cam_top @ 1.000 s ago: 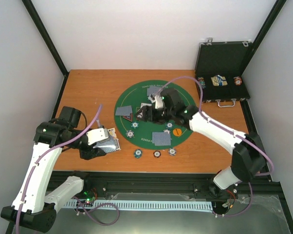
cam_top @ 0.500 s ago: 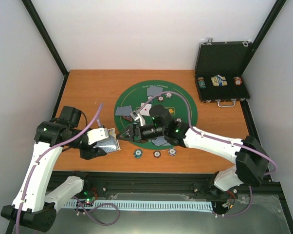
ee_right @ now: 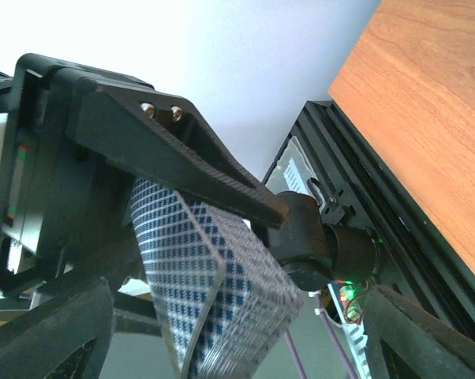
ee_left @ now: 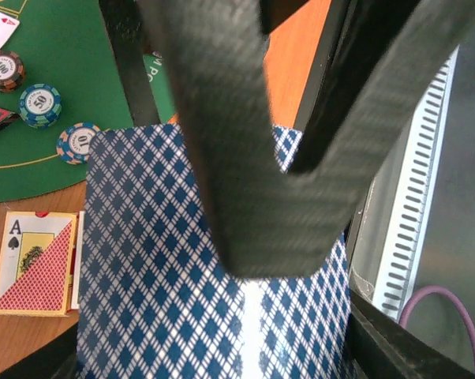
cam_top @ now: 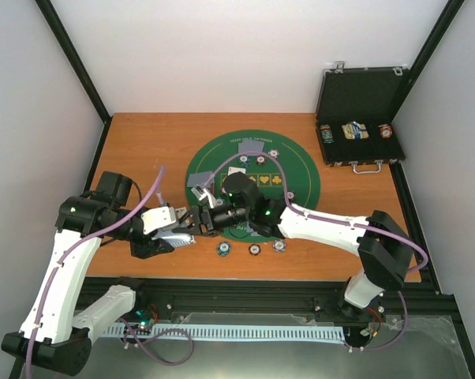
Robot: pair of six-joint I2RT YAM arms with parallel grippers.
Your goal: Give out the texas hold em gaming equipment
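Observation:
My left gripper (cam_top: 177,234) is shut on a deck of blue-diamond-backed cards (cam_top: 173,232) beyond the mat's left edge. In the left wrist view, one black finger (ee_left: 253,174) hangs in front of the deck (ee_left: 166,308). My right gripper (cam_top: 195,221) is open and right at the deck's near end. In the right wrist view, its fingers (ee_right: 48,332) stand wide on either side of the deck (ee_right: 214,292). The top card's edge bows off the stack. Face-down cards (cam_top: 198,180) lie on the green mat (cam_top: 301,170). Striped chips (cam_top: 222,249) sit along the mat's front edge, and others show in the left wrist view (ee_left: 39,104).
The open black case (cam_top: 362,118) stands at the back right with chips and cards inside. A card box with an ace of spades (ee_left: 32,264) lies on the wood under the left gripper. The black frame rail (ee_right: 411,205) runs along the table's near edge.
My right arm has swung left from the middle of the mat to the deck in my left gripper. The left arm has stayed in place.

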